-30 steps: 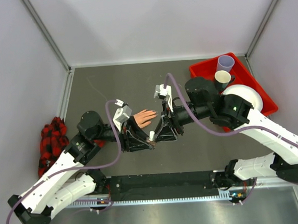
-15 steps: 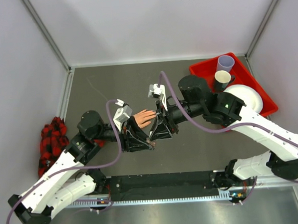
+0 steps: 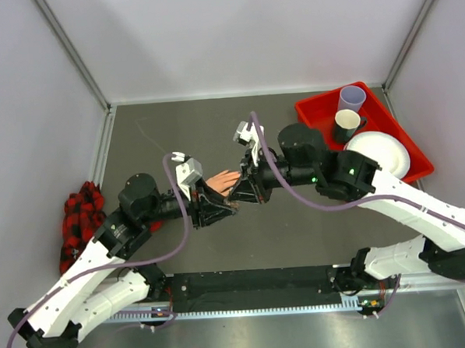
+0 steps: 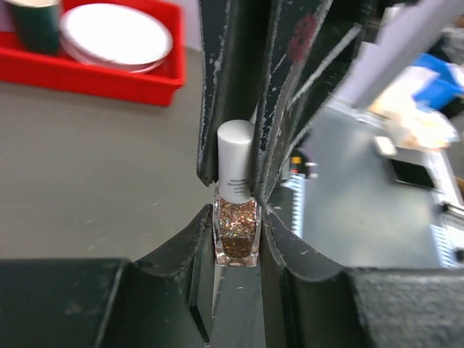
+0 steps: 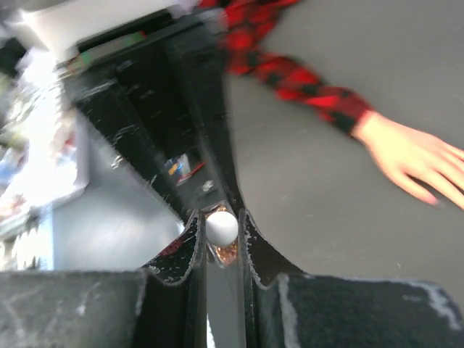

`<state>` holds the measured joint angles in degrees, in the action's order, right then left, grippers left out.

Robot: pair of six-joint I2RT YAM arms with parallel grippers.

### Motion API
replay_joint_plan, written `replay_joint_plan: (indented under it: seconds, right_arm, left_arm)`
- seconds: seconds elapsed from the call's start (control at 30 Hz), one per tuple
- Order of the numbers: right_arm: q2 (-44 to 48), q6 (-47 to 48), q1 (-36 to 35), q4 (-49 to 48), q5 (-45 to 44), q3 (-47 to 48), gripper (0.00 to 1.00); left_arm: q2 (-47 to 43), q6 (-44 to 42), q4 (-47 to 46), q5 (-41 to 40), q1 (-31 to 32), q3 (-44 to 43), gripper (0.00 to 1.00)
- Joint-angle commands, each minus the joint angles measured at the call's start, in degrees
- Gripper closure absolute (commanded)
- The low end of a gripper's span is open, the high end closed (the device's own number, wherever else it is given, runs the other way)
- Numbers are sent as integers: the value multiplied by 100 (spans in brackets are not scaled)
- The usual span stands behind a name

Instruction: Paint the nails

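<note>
You find the nails (image 3: 238, 176) at the fingertips of the peach mannequin hand (image 3: 225, 181), which lies flat on the dark table (image 3: 160, 139). They are too small to tell one from another, and in the right wrist view the hand is blurred. Its plaid sleeve (image 5: 290, 65) runs off toward the left arm's side.

Just on the near side of the hand, your two grippers meet tip to tip. The left gripper (image 4: 237, 228) is pinching the glass body of a small nail polish bottle (image 4: 237, 233) filled with coppery glitter. Its jaws are pressed against both sides of the glass. The right gripper (image 5: 221, 226) comes from the opposite side, and its jaws are closed tight on the bottle's white cap (image 4: 235, 159).

The nails are not between any jaws. In the right wrist view the hand lies on the table to the upper right of the jaws, apart from them.

Your left arm reaches from the near left corner diagonally to the middle of the table. Your right arm goes out to the right, bends, and comes back to the left over the table.

At the far right stands a red tray (image 3: 315, 107) with a white plate (image 3: 383, 152), a pale cup (image 3: 352, 97) and a dark cup (image 3: 347, 123). A heap of plaid cloth (image 3: 83, 217) lies at the left edge.
</note>
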<state>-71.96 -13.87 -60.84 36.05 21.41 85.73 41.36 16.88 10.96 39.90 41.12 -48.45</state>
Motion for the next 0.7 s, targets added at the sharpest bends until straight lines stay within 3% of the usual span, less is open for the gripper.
replay_joint_plan:
  seconds: [0.0, 0.07, 0.17, 0.47, 0.53, 0.57, 0.63, 0.67]
  right_arm:
    - [-307, -1475, -1025, -55, -2636, -321, 100]
    - [-615, -2613, -1280, 400, -4266, -207, 100]
    - [-1214, -3777, -1597, 1132, -5301, 407, 100]
    - [-1330, -3423, -1642, 1045, -5455, 866, 100]
    - [-1250, -3045, -1563, 939, -5201, 883, 92]
    - [-1206, -2582, -1510, 886, -4756, 901, 81]
    - [-1031, -2201, -1440, 868, -4401, 928, 70]
    - [-952, -1877, -1370, 886, -4182, 884, 54]
  left_arm:
    - [134, -686, -963, -2319, -61, -324, 100]
    - [292, -774, -1435, -2706, -61, -210, 100]
    - [451, -766, -1877, -3075, -61, 71, 100]
    - [206, -643, -1721, -2286, -61, 476, 100]
    - [144, -573, -1432, -1777, -61, 511, 100]
    - [153, -581, -1256, -1558, -61, 494, 100]
    - [240, -642, -853, -1126, -61, 389, 100]
    - [267, -669, -467, -951, -61, 354, 100]
